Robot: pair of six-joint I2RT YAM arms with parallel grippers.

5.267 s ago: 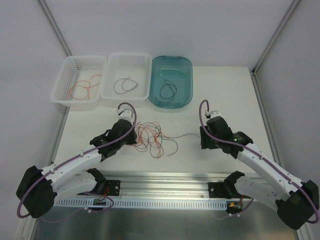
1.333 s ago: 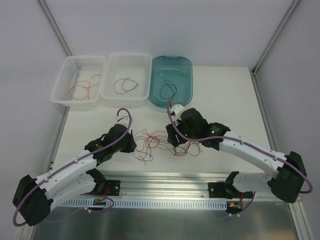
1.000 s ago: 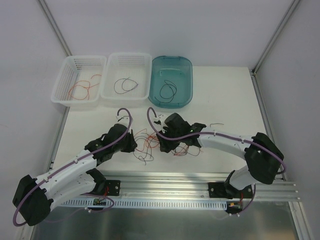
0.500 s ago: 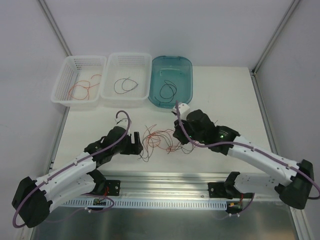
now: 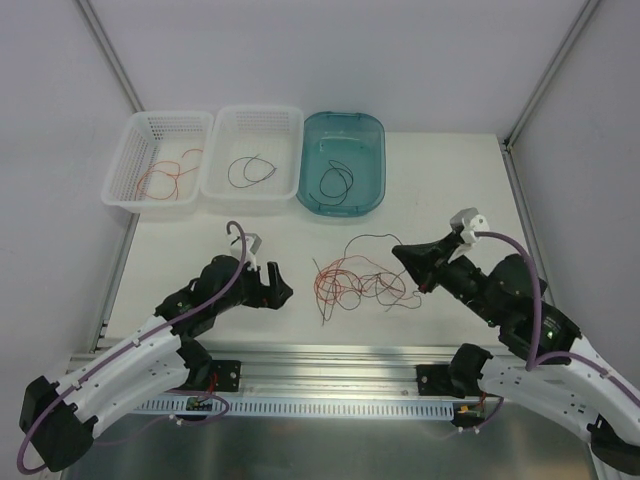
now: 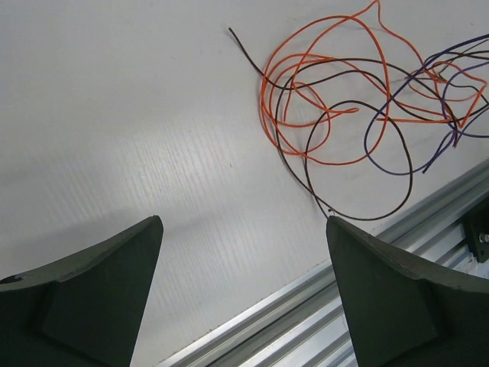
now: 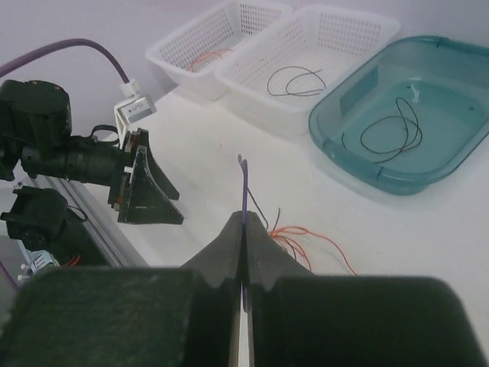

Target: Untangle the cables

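A tangle of hair-thin red-orange and black wires [image 5: 352,280] is seen lying on the white table [image 5: 450,190], between the two arms. The left gripper [image 5: 278,290] is spread wide, just left of it and not touching. The right gripper [image 7: 243,223] is clamped on a thin purple wire [image 7: 244,187] at the right.

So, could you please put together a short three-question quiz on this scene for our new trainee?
1. True or false: the left gripper is shut.
2. Which container holds a red-orange wire? A the left basket, B the middle basket, C the teal tub.
3. Fill in: the right gripper pinches a thin ____ wire.
Key: 1 false, it is open; 2 A; 3 purple.
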